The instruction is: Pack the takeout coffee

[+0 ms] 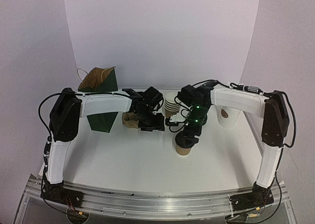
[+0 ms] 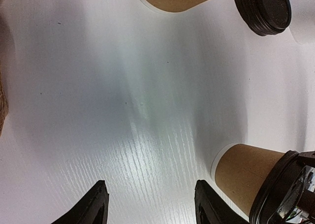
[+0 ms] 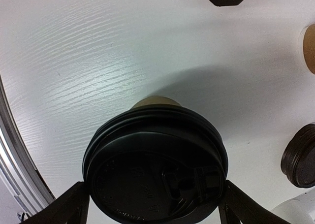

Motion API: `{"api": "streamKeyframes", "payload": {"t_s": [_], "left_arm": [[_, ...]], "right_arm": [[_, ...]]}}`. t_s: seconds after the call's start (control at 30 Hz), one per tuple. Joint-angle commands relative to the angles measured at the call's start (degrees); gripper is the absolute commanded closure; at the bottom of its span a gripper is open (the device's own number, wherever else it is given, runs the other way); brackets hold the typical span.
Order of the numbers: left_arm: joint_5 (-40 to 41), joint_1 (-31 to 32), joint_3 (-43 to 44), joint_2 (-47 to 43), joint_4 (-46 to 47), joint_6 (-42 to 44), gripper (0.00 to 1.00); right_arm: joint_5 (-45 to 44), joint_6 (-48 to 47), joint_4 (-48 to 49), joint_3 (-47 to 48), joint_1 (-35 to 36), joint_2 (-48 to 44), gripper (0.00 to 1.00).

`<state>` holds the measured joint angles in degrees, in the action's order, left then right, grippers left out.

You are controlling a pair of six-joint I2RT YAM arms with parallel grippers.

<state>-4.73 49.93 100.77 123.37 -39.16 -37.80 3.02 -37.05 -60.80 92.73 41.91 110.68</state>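
View from above: a white tabletop with two robot arms reaching in from its near corners. The takeout coffee, a small brown kraft cup with a black domed lid, stands upright just toward 4 o'clock from the tabletop's middle.

The right gripper sits directly over the takeout coffee. In the right wrist view its two fingers flank the lid without gripping it.

Room around the cup:
- From 5 to 7 o'clock, bare tabletop runs to the near edge.
- At 3 o'clock the surface is open toward the right edge.
- At 1 to 2 o'clock stands a taller white cup, well apart.
- At 11 to 12 o'clock, near, is a stack of paper cups.

The left gripper is at 10 o'clock from the coffee, near it but apart. Its fingers are spread, with only bare tabletop between them. In its view the coffee shows at 4 o'clock and a loose black lid at 1 o'clock.

A brown pulp carrier lies just beside the left gripper at 9 o'clock. A brown and green paper bag stands at the far left edge.
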Motion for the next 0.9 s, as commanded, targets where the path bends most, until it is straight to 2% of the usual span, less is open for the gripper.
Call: {"api": "streamKeyframes", "payload": {"t_s": [0.0, 0.87], "left_arm": [[0.9, 0.2, -0.2, -3.2, -0.5, -0.3, 0.41], [1.7, 0.2, -2.5, -4.9, 0.6, -0.5, 0.41]], "right_arm": [[0.0, 0.4, 0.6, -1.1, -0.3, 1.0, 0.12], [-2.9, 4.3, 5.3, -11.4, -2.2, 2.3, 0.13]]}}
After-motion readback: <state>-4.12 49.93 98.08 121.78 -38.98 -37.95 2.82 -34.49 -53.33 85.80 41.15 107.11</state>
